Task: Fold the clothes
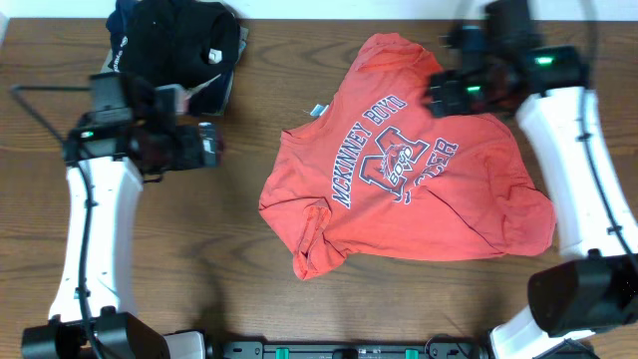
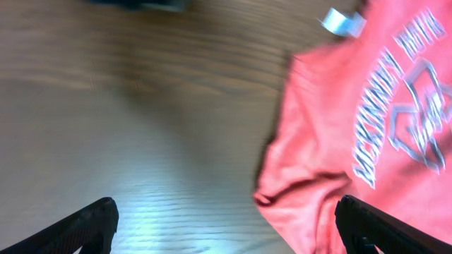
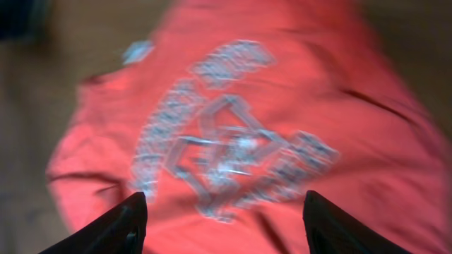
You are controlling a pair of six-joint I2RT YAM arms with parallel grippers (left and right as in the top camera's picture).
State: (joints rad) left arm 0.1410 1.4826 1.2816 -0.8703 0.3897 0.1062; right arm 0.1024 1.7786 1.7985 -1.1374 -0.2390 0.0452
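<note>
The T-shirt (image 1: 399, 179) lies print side up on the right half of the table (image 1: 229, 249), closer to the far edge than the near one. It is rumpled, with a bunched flap at its near-left end and creases along its right side. It looks like light, limp cotton. It should sag and drag rather than hold any shape, and a pinch in the middle would probably lift only one layer into a peak. The better holds are likely the outer edges and corners, near the white neck label (image 1: 319, 110) and along the creased right side, with the two ends taken well apart so the cloth can be pulled flat.

The right gripper (image 3: 224, 201) hangs above the printed chest near the shirt's far-right part. Its fingers are spread and nothing is between them. The left gripper (image 2: 226, 212) is spread wide and empty over bare wood just left of the shirt. Dark clothes (image 1: 174, 45) sit beyond it at the far-left corner.
</note>
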